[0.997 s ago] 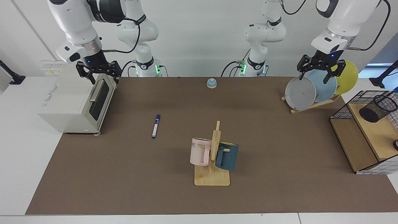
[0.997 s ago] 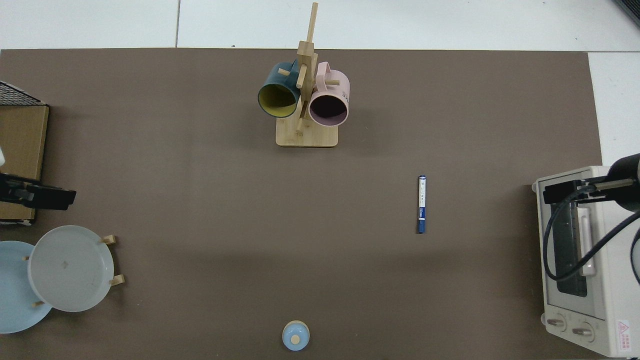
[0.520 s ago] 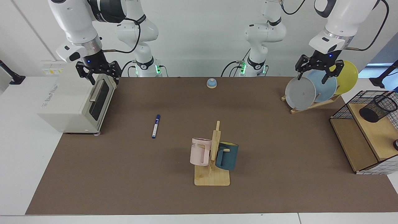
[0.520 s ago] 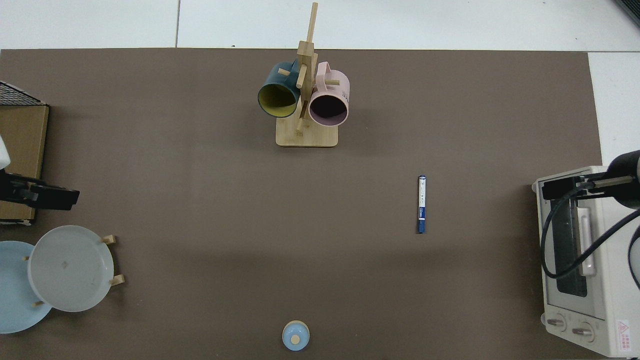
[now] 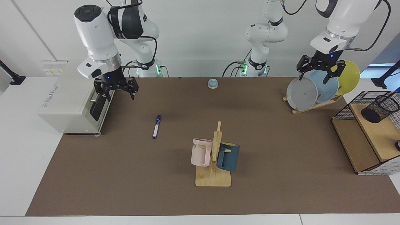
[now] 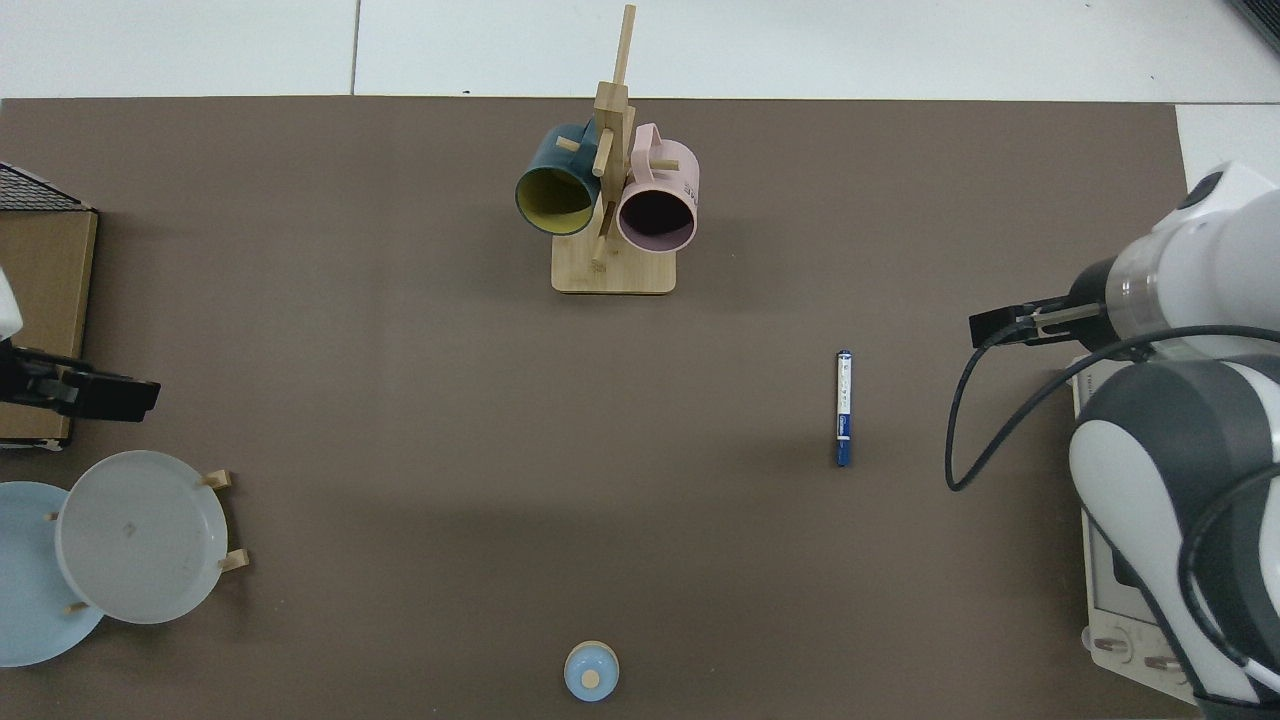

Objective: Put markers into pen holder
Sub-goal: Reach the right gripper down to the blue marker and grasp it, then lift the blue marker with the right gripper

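Facing view: my right gripper [image 5: 116,89] hangs above the mat just off the front of the toaster oven [image 5: 75,104], fingers spread wide with nothing between them. The marker [image 5: 156,127] lies flat on the mat, down and toward the middle of the table from that gripper, and well apart from it. Its long axis runs nearly front-to-back, leaning a little, with the blue cap at the far end toward my bases. My left gripper [image 5: 321,69] waits up by the plate rack [image 5: 315,103], also open and empty, with nearly the whole table between it and the marker, so I judge the pick is the right arm's. The holder [image 5: 380,109] stands upright on the wooden shelf of the wire basket [image 5: 340,114] at the far end from the marker, on my left arm's side.

Top view: the marker [image 6: 843,407] shows as a straight upright line. My right arm comes in from the side edge above the toaster oven [image 6: 1150,640], its gripper showing to the left of the wrist. Only part of my left gripper [image 6: 85,392] shows, at the opposite edge by the basket [image 6: 40,190]; the holder is out of frame. To close across the barrel, I reckon my fingers must straddle it sideways to that line.
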`<state>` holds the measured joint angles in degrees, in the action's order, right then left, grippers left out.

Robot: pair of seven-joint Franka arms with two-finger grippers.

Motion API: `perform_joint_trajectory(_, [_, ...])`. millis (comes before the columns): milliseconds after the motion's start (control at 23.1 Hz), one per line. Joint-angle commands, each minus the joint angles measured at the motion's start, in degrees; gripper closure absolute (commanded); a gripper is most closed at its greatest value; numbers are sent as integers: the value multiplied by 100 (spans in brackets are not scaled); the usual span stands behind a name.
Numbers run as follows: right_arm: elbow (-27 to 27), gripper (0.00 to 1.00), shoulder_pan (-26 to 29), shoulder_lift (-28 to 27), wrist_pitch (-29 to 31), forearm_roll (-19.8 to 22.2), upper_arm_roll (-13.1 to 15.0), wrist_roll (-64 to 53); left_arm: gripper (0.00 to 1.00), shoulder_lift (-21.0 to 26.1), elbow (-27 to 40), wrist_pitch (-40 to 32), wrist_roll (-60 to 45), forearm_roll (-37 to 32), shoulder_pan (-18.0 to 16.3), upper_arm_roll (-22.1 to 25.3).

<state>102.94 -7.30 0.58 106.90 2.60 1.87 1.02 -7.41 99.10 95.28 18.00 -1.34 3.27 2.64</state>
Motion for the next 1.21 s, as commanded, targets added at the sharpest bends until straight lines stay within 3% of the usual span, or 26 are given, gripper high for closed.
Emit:
perform_joint_trajectory(0, [33, 0, -61, -391, 392, -14, -2, 223, 0, -33, -31, -193, 20, -59, -19, 0])
perform_joint_trajectory(130, [156, 0, -210, -611, 699, -23, 7, 303, 0, -33, -14, -194, 37, -59, -28, 0])
perform_joint_trajectory(303, [323, 0, -228, -787, 876, -356, 7, 303, 0, -33, 22, -185, 20, -59, 7, -9])
perform_joint_trajectory(607, [1149, 0, -579, -980, 1869, -374, 7, 504, 0, -85, 162, -211, 28, -50, 16, -18])
perform_joint_trajectory(910, [1211, 0, -597, -1393, 1957, -374, 15, 531, 0, -129, 259, -343, -24, 55, 7, -202])
perform_joint_trajectory(1171, [1229, 0, -632, -1754, 2405, -374, 7, 1048, 0, -129, 259, -334, -146, 73, 25, -325])
